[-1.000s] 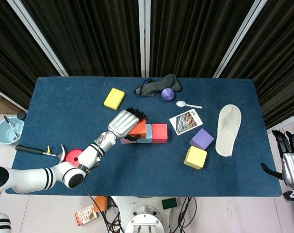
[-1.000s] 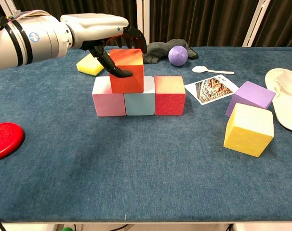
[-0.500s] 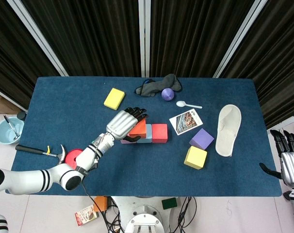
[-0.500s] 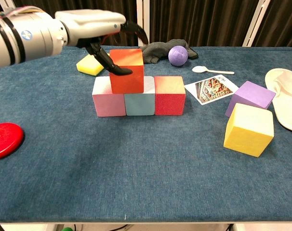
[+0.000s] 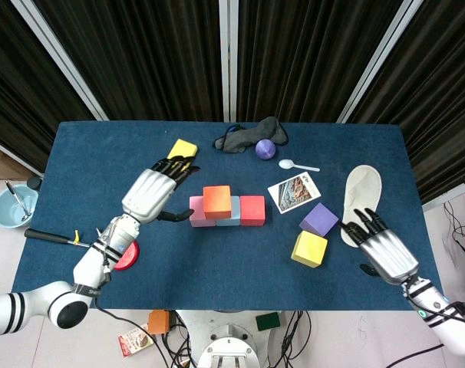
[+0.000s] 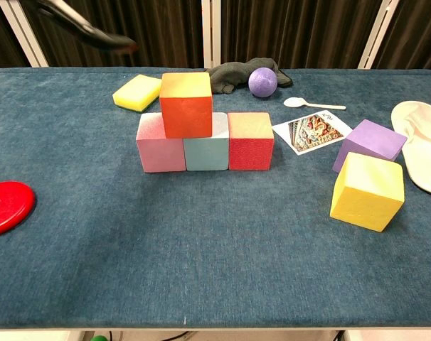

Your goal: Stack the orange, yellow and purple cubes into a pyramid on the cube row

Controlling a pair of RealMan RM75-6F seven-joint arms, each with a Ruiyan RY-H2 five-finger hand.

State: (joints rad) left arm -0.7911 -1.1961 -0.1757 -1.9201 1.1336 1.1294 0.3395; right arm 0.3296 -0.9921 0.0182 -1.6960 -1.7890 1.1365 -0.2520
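Orange cube (image 6: 185,104): sitting on the row, straddling the pink cube (image 6: 159,144) and grey-blue cube (image 6: 206,145).
Left hand (image 5: 157,188): hovering empty beside the row, fingers spread.
Right hand (image 5: 380,245): hanging empty, fingers apart, near the yellow cube (image 6: 366,191).
Next: probably gripping yellow squarely, seating it over the grey-blue/red cube (image 6: 251,141) seam; purple cube (image 6: 369,143) waiting.
Surface: blue carpeted table (image 6: 201,249), dark curtains behind.

Six cubes (image 6: 186,104), one sponge (image 6: 136,92), one ball (image 6: 262,82), one spoon (image 6: 314,104), one slipper (image 6: 422,144), one red disc (image 6: 7,207).
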